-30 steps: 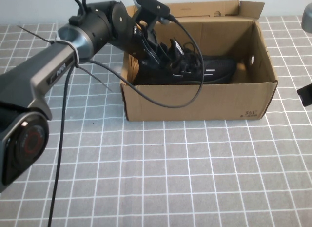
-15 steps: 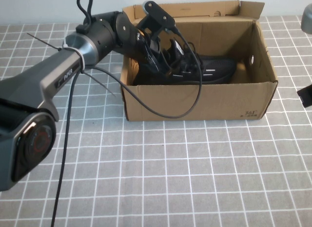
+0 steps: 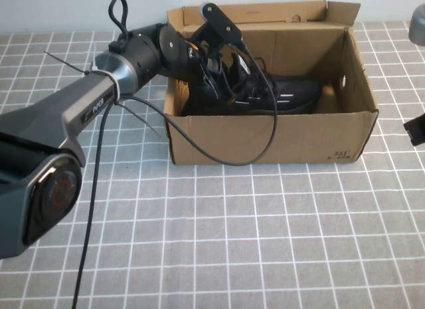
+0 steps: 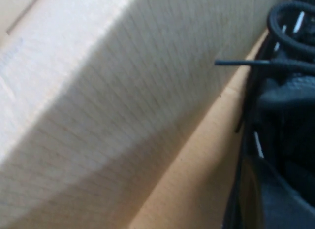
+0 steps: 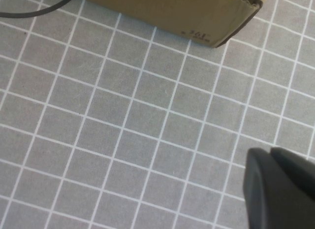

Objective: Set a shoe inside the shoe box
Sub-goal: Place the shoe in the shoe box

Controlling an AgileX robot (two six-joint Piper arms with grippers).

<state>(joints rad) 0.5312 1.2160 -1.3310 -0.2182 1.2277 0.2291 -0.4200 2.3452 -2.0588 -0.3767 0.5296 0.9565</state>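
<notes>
- The single black sneaker stood upright on the floor of the shoe box, heel end toward the box's left wall, toe pointing toward the right wall with its round hole; short white stripes showed on its flank.
- The left arm reached across from the robot's left, forearm low over the tiled table and wrist bent over the box's left rim, so that the left gripper sat inside the box at the sneaker's heel and laces.
- The left gripper's fingers were drawn together on the sneaker's thin heel collar; the sneaker rested on the cardboard.
- From the left wrist, the view showed only the inside of a cardboard wall, a strip of the box floor and the sneaker's laces close alongside.
- The right gripper hung over bare tiles near the box's front right corner, well apart from the sneaker, with its fingers pressed shut on nothing.
- Count: one sneaker, one box with its flap lid standing open at the back, two arms, and one black cable looping down over the box's front wall.
- Against the frame a second before, the left gripper's fingers had closed up from half-spread, and the wrist had moved slightly down and further in over the box; sneaker, box and right gripper lay as they had.
</notes>
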